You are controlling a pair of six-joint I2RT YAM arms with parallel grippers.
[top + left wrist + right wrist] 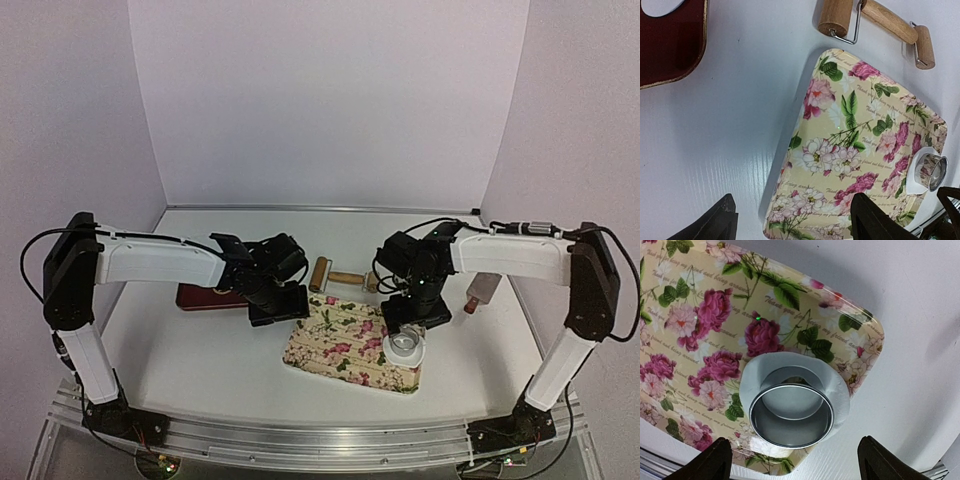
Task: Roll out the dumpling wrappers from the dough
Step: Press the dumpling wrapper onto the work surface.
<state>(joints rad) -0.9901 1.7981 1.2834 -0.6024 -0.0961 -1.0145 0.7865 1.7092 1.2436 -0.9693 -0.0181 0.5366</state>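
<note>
1. Broadly, the tray (pixel 330 345) carries the work. It lies mid-table between the arms, and a push at its right end could make it slide. The left gripper (pixel 277 305) hangs over the tray's left edge, fingers spread and holding nothing, so it would do well to steady that side.
2. The board (pixel 670 45) lies left of the tray with a white disc on it, seemingly a wrapper (pixel 660 5), only partly in view. The rolling pin (pixel 875 22) lies just beyond the tray.
3. The dough (pixel 757 375), a flattened white patch, lies at the tray's right end, directly under the right gripper (pixel 795 460). That gripper's fingers stand wide apart and empty, one to each side.
4. The ring (pixel 791 412) stands on the dough, off-centre. The step looks like cutting a disc. To do it well, grip across the rim, press straight down, twist lightly, then lift upright — so the edge comes clean.
</note>
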